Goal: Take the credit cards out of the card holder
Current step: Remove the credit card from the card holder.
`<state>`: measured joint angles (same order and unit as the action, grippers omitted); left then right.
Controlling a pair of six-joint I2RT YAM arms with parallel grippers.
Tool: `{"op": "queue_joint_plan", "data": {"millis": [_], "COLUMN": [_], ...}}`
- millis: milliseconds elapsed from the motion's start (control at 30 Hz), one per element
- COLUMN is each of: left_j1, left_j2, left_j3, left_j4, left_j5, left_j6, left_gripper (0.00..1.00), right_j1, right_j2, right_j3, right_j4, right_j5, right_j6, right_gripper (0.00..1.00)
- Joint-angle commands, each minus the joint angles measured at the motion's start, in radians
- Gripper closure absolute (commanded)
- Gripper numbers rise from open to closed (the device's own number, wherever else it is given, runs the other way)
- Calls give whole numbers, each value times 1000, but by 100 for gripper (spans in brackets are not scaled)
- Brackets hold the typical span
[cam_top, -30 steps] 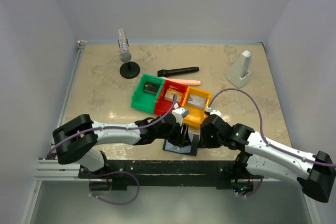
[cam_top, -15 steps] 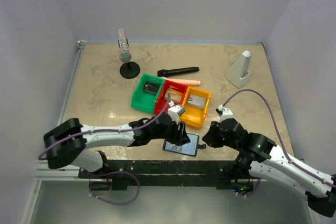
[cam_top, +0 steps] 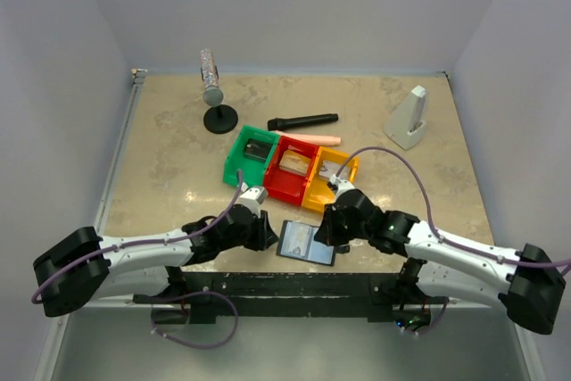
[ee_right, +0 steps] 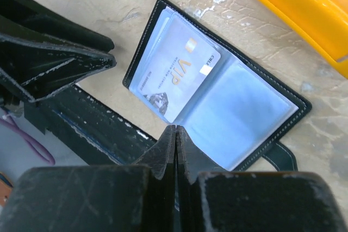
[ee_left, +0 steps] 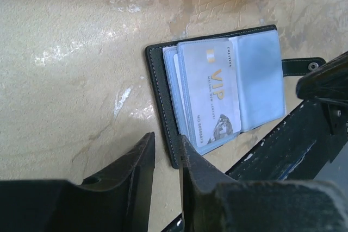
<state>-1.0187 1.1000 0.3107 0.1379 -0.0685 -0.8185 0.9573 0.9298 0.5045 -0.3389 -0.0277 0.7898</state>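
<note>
The card holder [cam_top: 308, 241] lies open and flat near the table's front edge, black outside and bluish-grey inside. In the left wrist view [ee_left: 255, 74] a pale VIP credit card [ee_left: 211, 93] sits in its clear sleeve, and the black tab [ee_left: 302, 67] sticks out to the side. The holder [ee_right: 244, 107], card [ee_right: 174, 74] and tab [ee_right: 280, 156] also show in the right wrist view. My left gripper [cam_top: 264, 232] is just left of the holder, jaws a little apart and empty [ee_left: 166, 148]. My right gripper [cam_top: 326, 226] is above the holder's right half, shut and empty [ee_right: 175, 129].
Green [cam_top: 234, 162], red [cam_top: 278, 190] and yellow [cam_top: 316, 200] bins stand just behind the holder. A black stick [cam_top: 303, 120] and a pink item [cam_top: 317, 139] lie beyond them. A silver cylinder on a stand [cam_top: 211, 78] is back left, a white object [cam_top: 409, 118] back right. The black rail [cam_top: 268, 287] runs along the front.
My left gripper has drawn back off the card holder to its left side. My right gripper has moved in above the holder's right half. The holder now lies open and flat.
</note>
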Motion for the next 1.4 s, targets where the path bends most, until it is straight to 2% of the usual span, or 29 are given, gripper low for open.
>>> {"op": "queue_joint_plan", "data": {"millis": [0, 100, 200, 433, 500, 867, 1200, 1367], "left_j1": [3, 3, 3, 3, 3, 2, -3, -3], "left_j2": [14, 8, 3, 43, 49, 51, 55, -12], "left_j3": [-1, -10, -12, 16, 13, -21, -56, -64], "left_j4": [57, 95, 118, 132, 138, 172, 210, 175], "left_j5": [-11, 4, 15, 33, 36, 45, 50, 19], "left_j6": [-13, -10, -4, 9, 5, -19, -42, -42], "left_gripper": [73, 73, 73, 73, 72, 72, 73, 73], "right_j1": [8, 8, 8, 8, 6, 8, 8, 8], "right_j2": [107, 142, 165, 234, 251, 340, 348, 317], "right_j3": [-12, -49, -69, -66, -61, -29, 8, -1], "right_j4": [185, 273, 325, 325, 327, 334, 350, 304], "right_j5": [-21, -9, 5, 14, 14, -3, -31, -12], "right_j6": [48, 89, 117, 141, 141, 114, 34, 40], "right_gripper": [100, 99, 89, 68, 66, 65, 64, 62]}}
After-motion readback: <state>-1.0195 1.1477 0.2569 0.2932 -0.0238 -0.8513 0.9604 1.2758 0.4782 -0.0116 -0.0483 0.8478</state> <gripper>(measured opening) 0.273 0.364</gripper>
